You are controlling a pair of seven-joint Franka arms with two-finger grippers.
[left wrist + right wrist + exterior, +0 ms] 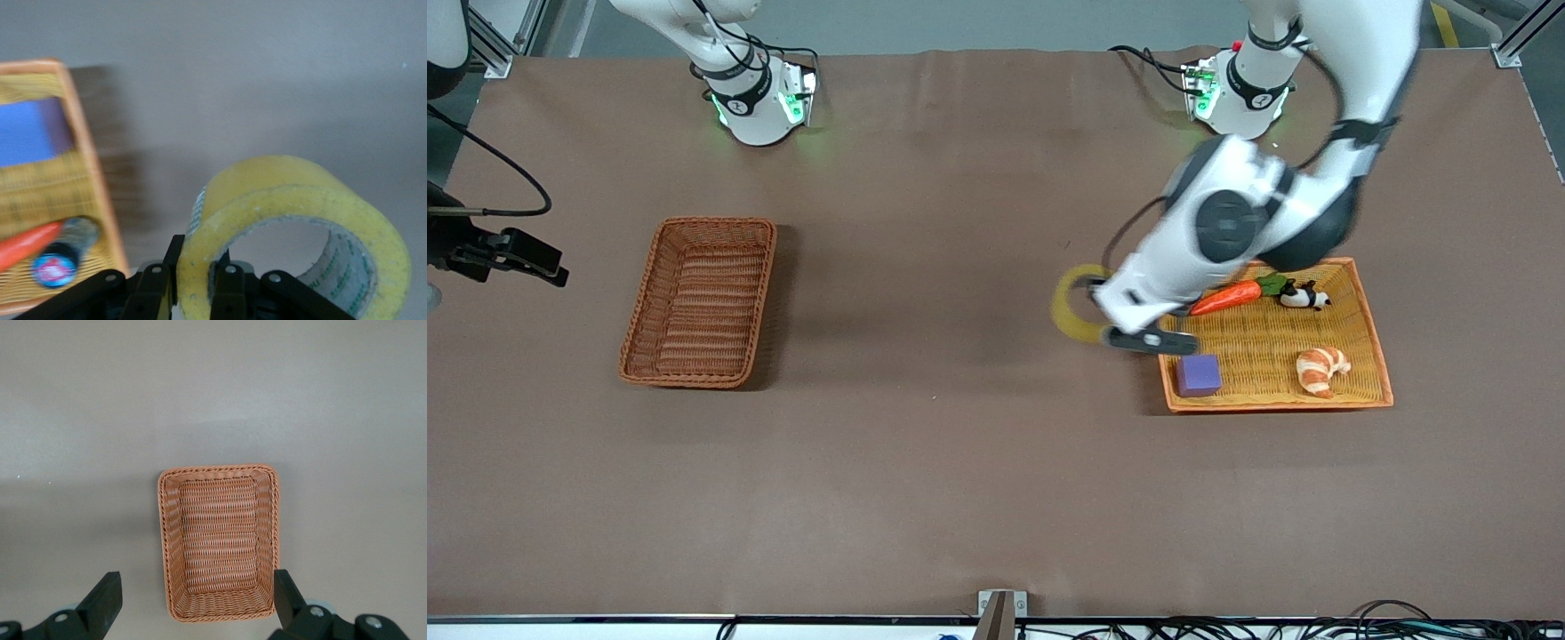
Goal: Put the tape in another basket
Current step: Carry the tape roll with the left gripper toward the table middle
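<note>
Left gripper (1110, 313) is holding the tape (1074, 303), jaws clamped on its wall, over bare table beside the orange tray (1371, 342); the brown wicker basket (701, 300) is lying well toward the right arm's end, under the waiting, open-jawed right gripper (198, 607).

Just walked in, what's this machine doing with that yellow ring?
The left gripper has its fingers pinched on the wall of the tape and holds it in the air over the bare table, just off the edge of the orange tray. A carrot, a purple cube, a croissant and a small panda toy lie in that tray. The basket sits empty toward the right arm's end. The right gripper waits open above it.
</note>
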